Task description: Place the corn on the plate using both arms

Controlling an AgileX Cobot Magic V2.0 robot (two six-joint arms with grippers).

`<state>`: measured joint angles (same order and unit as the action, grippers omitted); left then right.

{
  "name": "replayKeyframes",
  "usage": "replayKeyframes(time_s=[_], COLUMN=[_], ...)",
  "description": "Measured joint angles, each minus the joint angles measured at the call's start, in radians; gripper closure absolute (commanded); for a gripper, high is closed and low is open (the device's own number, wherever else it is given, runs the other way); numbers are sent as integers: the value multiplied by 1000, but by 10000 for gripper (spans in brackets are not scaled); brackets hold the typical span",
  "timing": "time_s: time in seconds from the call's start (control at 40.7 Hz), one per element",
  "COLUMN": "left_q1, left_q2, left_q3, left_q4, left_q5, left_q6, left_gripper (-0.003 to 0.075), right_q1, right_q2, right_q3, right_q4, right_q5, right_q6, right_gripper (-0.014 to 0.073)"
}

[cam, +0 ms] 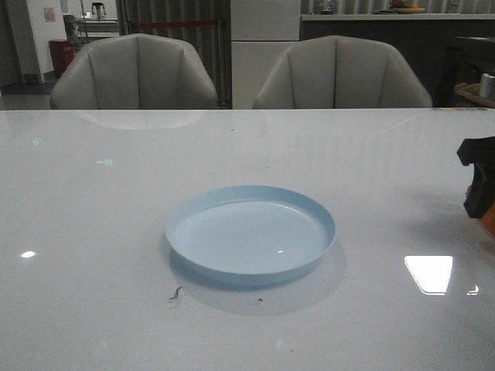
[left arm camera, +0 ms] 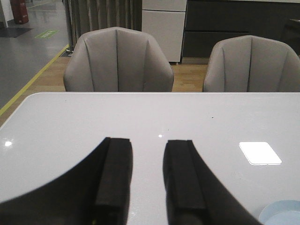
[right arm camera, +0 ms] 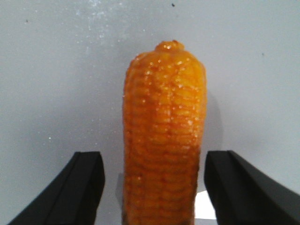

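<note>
Between the spread fingers of the right gripper [right arm camera: 152, 187] lies the corn [right arm camera: 164, 136], orange cob on the white table [cam: 93, 232], a gap showing on each side, so that pincer is released and not gripping; off to its left sits the pale blue plate [cam: 251, 232], well apart from it, with nothing in it; the left gripper [left arm camera: 147, 183] hangs over bare tabletop, fingers parted, nothing between them, plate rim well away from it

Two chairs behind a shiny table

Two soft grey chairs [cam: 133, 72] [cam: 343, 73] stand at the top of the frame behind the glossy white table [cam: 93, 232].
</note>
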<state>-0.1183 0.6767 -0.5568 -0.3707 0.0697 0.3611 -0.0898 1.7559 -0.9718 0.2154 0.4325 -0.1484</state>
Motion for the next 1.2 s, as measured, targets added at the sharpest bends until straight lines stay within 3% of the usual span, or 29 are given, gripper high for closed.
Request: replayKeyframes(time_s=[0.074,0.27,0.368,0.54,0.761,0.982,1.203], left_q1=[0,0,0,0,0,0,0], left_q2=[0,0,0,0,0,0,0], left_q3=[0,0,0,0,0,0,0], left_q4=[0,0,0,-2,-2,-2,-2], left_q5=[0,0,0,-21,-34,-36,-36], left_q6=[0,0,0,0,0,0,0], left_gripper=[448,448,448,448,448,448,448], right_q1=[0,0,0,0,45,183,354], right_q2=[14,17,17,17,17,17,21], right_q3=[-1,-2,-2,-29,-192,-358,-391], right_q4=[0,-3,-25,-77,-90,-92,-92], right_q5=[-2,-4,-8,14,99,187,213], right_q6=[0,0,0,0,-32,-39,-43], right_gripper=[57,272,335,336,336,335,335])
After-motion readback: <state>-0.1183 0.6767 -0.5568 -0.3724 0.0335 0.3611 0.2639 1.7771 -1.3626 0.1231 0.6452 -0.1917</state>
